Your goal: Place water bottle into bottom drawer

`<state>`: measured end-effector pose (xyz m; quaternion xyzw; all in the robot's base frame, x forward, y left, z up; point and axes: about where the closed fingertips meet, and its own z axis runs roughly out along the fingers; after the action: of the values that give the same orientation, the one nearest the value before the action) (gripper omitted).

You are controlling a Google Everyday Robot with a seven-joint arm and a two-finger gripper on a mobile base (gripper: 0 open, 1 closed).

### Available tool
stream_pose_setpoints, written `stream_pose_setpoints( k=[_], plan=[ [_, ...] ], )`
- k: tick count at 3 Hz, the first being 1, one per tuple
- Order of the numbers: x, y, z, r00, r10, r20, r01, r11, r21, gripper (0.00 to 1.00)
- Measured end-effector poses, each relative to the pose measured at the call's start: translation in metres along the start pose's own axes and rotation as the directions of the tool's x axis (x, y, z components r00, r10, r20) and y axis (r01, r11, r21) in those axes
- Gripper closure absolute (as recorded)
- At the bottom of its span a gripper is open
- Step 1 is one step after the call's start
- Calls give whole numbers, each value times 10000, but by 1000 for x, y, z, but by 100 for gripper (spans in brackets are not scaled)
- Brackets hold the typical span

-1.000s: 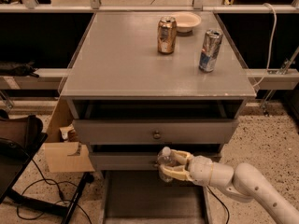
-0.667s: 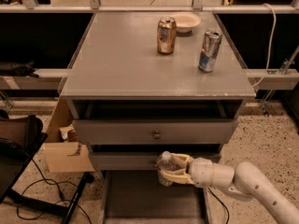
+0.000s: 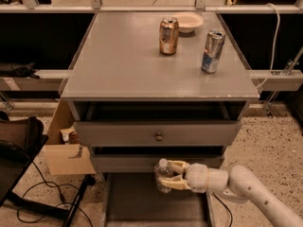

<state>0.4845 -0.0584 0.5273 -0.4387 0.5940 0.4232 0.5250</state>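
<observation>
We see the gripper [image 3: 166, 176] low in front of the cabinet, arm coming in from the lower right. It's clamped on the bottle [image 3: 163, 173], one finger on the far side and one on the near side of the body, cap pointing up-left. The bottle hangs over the back part of the open bottom drawer [image 3: 156, 208], just under the front of the middle drawer [image 3: 156, 134]. We can't tell if it touches the drawer floor yet; it looks apart.

Change vs approx 1 s ago: bottle + gripper sit a bit lower and slightly further left. We read that as the lowering step underway, w/ the task near its end.

Next needs: go down more, then let go. The bottle is light and round, so it may roll on the flat floor.

On the desk [image 3: 123, 65], the gold can [image 3: 168, 35], blue can [image 3: 213, 51] and bowl [image 3: 188, 21] aren't involved.
</observation>
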Motion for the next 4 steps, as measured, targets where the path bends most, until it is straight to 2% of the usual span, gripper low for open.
stream_pose_setpoints(
  k=[1, 2, 3, 4],
  plan=[
    [76, -7, 22, 9991, 145, -395, -171, 9977, -649, 100],
    [130, -17, 32, 9996, 17, -285, -48, 9940, -1097, 100],
    [166, -22, 35, 10000, -55, -28, 51, 9914, -1308, 100],
    [198, -11, 40, 9997, 204, 144, -180, 9889, -1474, 100]
  ],
)
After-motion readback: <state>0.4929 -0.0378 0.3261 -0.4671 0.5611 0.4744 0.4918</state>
